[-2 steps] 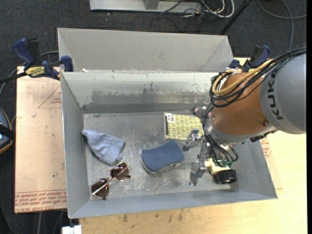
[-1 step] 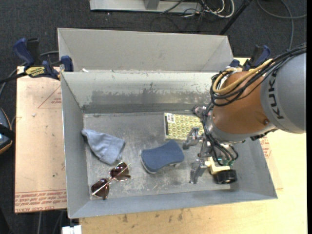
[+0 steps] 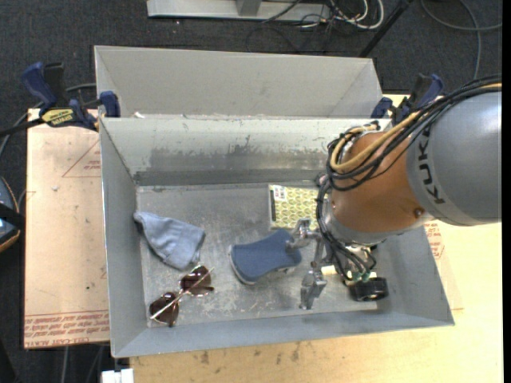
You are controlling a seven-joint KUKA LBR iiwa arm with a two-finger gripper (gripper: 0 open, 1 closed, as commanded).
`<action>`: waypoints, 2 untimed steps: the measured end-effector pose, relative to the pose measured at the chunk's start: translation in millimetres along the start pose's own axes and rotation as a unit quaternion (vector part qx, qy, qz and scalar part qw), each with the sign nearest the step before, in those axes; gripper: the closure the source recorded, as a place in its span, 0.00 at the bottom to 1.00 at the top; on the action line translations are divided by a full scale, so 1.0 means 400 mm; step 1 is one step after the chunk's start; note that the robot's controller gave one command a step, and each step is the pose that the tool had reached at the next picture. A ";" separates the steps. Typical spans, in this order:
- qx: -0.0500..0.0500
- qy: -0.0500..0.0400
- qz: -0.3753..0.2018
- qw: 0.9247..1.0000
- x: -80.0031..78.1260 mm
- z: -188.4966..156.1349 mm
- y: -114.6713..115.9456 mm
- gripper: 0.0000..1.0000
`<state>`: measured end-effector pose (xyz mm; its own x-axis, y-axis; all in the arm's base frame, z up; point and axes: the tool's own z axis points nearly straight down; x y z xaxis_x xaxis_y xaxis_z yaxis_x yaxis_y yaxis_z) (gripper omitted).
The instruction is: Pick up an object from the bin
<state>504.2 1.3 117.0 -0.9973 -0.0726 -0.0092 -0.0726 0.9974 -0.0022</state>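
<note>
Four things in the bin (image 3: 239,152): cloth (image 3: 171,241), sunglasses (image 3: 180,293), blue pouch (image 3: 257,261), patterned packet (image 3: 292,202); jaws open, empty

The bin (image 3: 239,146) held 1 grey cloth (image 3: 170,240), 1 pair of sunglasses (image 3: 181,294), 1 blue pad (image 3: 259,259) and 1 patterned packet (image 3: 291,202).

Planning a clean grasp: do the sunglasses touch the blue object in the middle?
Apart. The camera view shows bare bin floor between the sunglasses and the blue object.
</note>
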 end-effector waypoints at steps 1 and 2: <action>-0.001 -0.011 -0.078 0.997 -0.085 0.094 0.176 1.00; -0.001 -0.011 -0.078 0.997 -0.085 0.095 0.175 1.00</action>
<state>533.3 73.7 79.4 -0.9734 -0.2272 -0.0303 -0.2272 0.9738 -0.0029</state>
